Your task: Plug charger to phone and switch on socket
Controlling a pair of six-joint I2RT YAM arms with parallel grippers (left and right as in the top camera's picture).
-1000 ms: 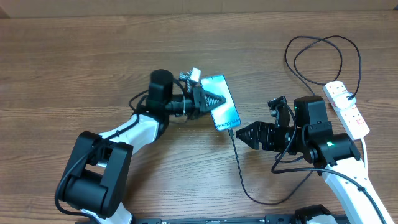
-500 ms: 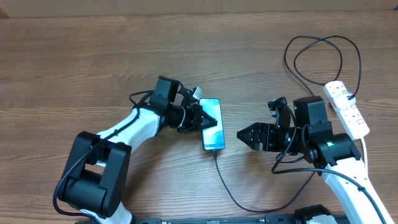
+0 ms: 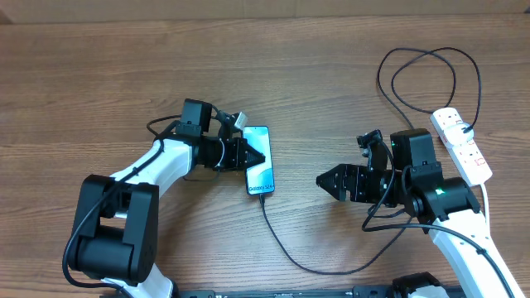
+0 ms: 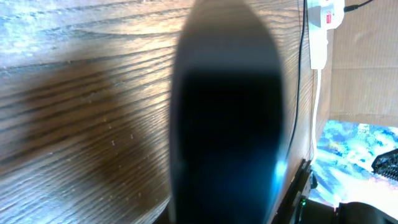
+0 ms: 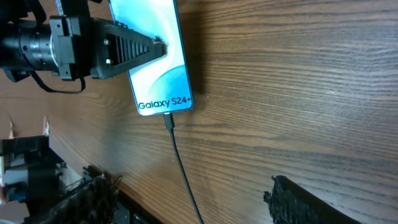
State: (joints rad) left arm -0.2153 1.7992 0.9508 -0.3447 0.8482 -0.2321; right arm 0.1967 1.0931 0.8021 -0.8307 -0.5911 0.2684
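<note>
The phone is held above the wooden table left of centre, its blue-teal screen up. My left gripper is shut on the phone's upper left edge. In the left wrist view the phone is a dark blur that fills the middle. The charger, a thin black cable, is plugged into the phone's bottom edge and curves right under my right arm. In the right wrist view the phone and the charger show clearly. My right gripper is open and empty, right of the phone. The socket lies at the far right.
The black cable makes loose loops at the back right, above the power strip. The strip's white cord runs down the right edge past my right arm. The strip also shows in the left wrist view.
My left gripper has drawn the phone left and turned it closer to upright, and the plugged cable has trailed after it. The right arm has not moved.
</note>
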